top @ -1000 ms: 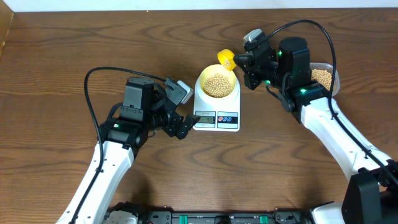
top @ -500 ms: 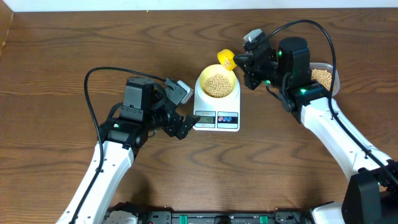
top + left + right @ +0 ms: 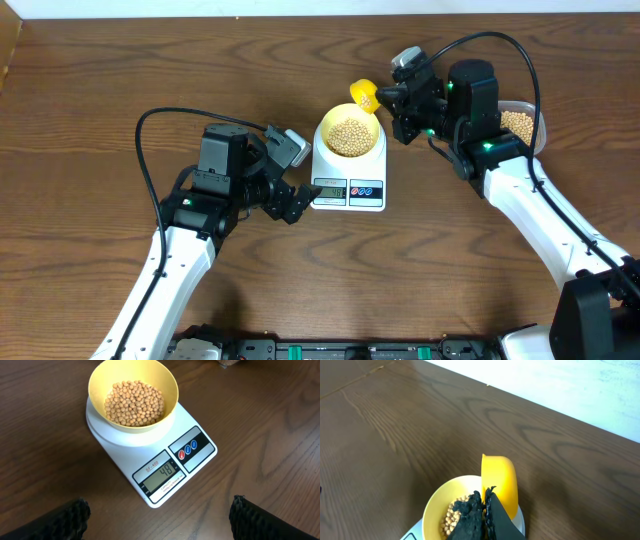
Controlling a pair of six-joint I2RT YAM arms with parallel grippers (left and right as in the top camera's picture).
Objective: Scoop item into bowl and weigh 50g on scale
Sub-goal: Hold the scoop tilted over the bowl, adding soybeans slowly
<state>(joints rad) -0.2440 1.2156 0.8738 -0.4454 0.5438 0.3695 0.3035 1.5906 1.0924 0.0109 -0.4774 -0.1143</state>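
Observation:
The pale yellow-green bowl (image 3: 349,135) (image 3: 132,395) sits on the white scale (image 3: 348,185) (image 3: 165,467) and holds many tan beans (image 3: 134,404) (image 3: 452,512). The display (image 3: 164,471) reads 48. My right gripper (image 3: 395,100) (image 3: 486,505) is shut on the handle of a bright yellow scoop (image 3: 364,95) (image 3: 499,480), held tipped on its side over the bowl's far right rim. My left gripper (image 3: 290,205) (image 3: 160,515) is open and empty, just left of the scale's front.
A clear plastic tub (image 3: 520,125) with more beans stands at the right, partly hidden behind my right arm. The table's far edge runs along the top of the overhead view.

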